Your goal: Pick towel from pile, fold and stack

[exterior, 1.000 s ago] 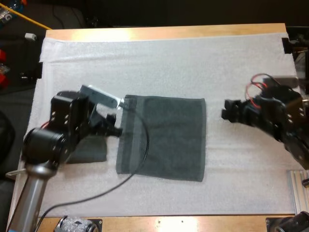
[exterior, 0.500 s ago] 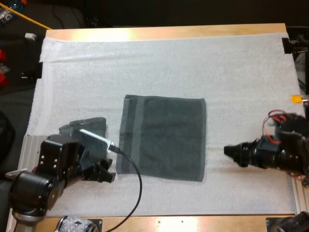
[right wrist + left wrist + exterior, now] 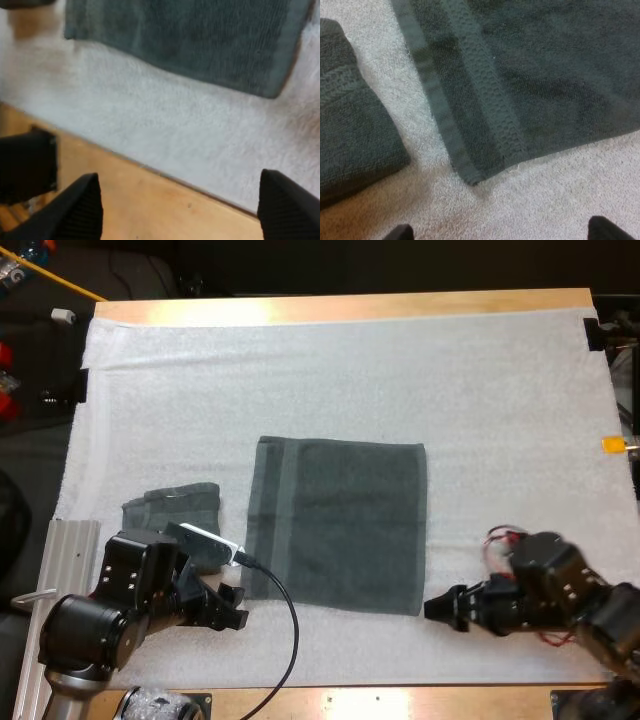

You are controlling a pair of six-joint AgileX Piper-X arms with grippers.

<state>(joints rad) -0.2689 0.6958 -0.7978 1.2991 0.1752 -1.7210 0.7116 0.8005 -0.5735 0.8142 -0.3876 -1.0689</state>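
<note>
Converging on near corners of the spread towel (image 3: 338, 525), left arm (image 3: 130, 592) and right arm (image 3: 552, 588) arrive with jaws apart, empty; corner grasp likely next.

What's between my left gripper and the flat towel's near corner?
Bare white mat, as the left wrist view shows; the left gripper is open, short of the flat towel.
</note>
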